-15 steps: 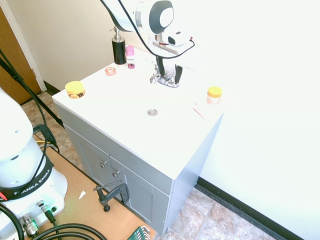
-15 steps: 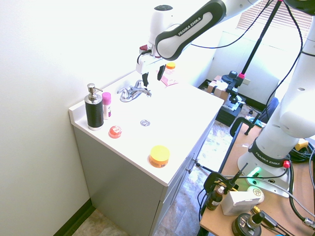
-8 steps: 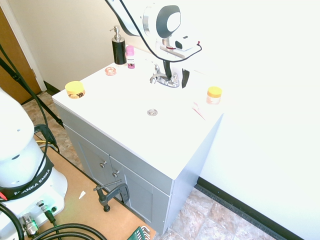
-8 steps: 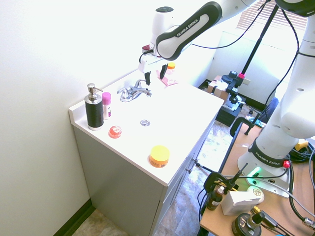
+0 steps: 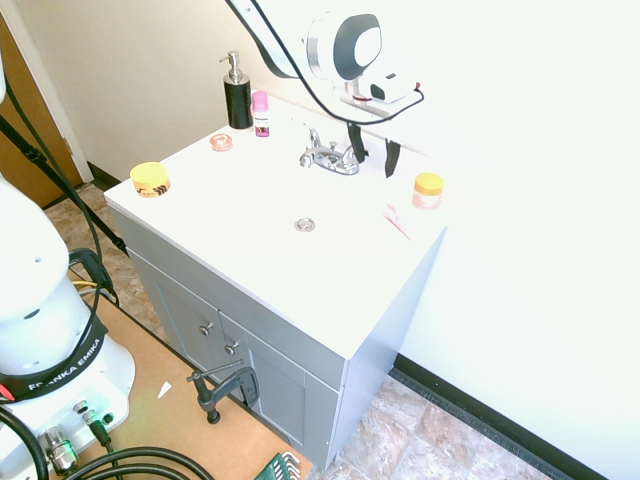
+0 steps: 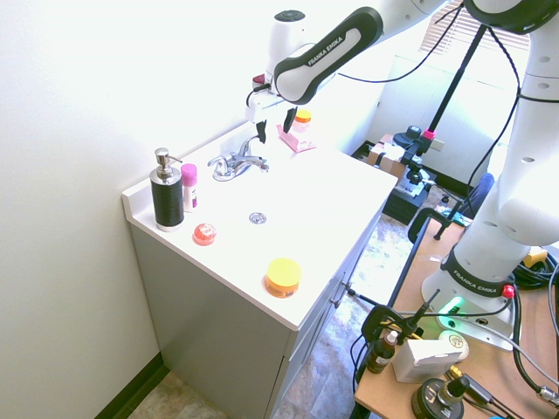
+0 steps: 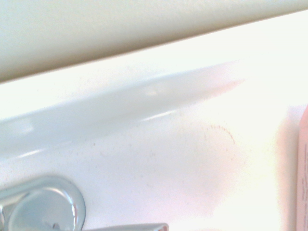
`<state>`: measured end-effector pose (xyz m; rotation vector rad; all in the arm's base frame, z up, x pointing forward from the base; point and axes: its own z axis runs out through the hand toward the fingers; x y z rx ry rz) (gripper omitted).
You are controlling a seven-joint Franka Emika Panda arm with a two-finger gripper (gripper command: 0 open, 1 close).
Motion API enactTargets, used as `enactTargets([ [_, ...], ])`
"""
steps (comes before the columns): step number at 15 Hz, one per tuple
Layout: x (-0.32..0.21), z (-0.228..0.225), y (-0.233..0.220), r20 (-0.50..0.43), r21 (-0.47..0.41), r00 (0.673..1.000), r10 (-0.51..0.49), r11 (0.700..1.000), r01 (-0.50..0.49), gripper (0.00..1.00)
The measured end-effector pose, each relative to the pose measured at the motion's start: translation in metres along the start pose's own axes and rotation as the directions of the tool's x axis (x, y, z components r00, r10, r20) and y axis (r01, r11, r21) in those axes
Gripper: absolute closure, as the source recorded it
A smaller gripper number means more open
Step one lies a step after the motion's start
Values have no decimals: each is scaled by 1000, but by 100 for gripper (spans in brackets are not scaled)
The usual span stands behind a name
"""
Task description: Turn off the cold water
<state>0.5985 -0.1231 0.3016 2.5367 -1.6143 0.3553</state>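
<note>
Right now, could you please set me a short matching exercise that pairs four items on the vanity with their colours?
Items:
1. soap dispenser
2. faucet
3. small bottle
4. flat round jar near the front edge

Colours:
A. chrome
B. yellow-orange
C. black with a silver pump
D. pink

Pairs: 1-C, 2-A, 3-D, 4-B

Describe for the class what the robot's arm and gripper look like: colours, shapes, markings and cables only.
The arm is glossy white with rounded links and dark grey joint bands; one band reads FRANKA EMIKA in white. The gripper has a white body and two slim black fingers. A black cable runs along the arm.
</note>
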Motion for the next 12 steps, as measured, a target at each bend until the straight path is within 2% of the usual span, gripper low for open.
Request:
enactTargets([
  [5, -8, -11, -6, 43, 7, 999, -8, 1000, 8, 0],
  [12, -114, -93, 34, 176, 85, 978, -108, 992, 94, 0],
])
